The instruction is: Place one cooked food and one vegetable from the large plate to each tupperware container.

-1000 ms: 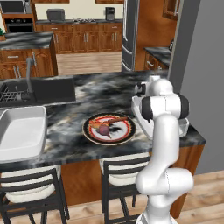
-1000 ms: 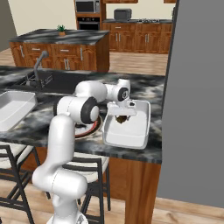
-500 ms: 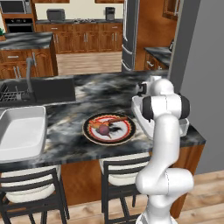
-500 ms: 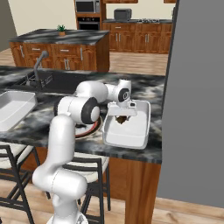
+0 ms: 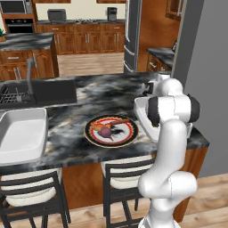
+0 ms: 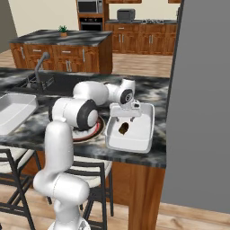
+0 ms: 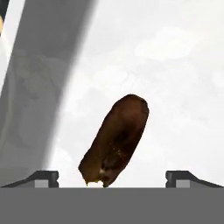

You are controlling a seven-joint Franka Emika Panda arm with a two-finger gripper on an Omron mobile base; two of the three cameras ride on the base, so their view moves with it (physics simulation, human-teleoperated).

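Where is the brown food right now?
The brown food is inside the white tub on the counter's right end, just under the open claw, beside the large plate. In the hand view it sits between the claw's fingertips.

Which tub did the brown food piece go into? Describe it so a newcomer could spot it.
Start at the dark marbled island counter. At its end nearest the grey wall sits a white tupperware container, beside the large plate. Unlike the other white tub near the sink, it holds a dark brown oblong food piece, under the open hand.
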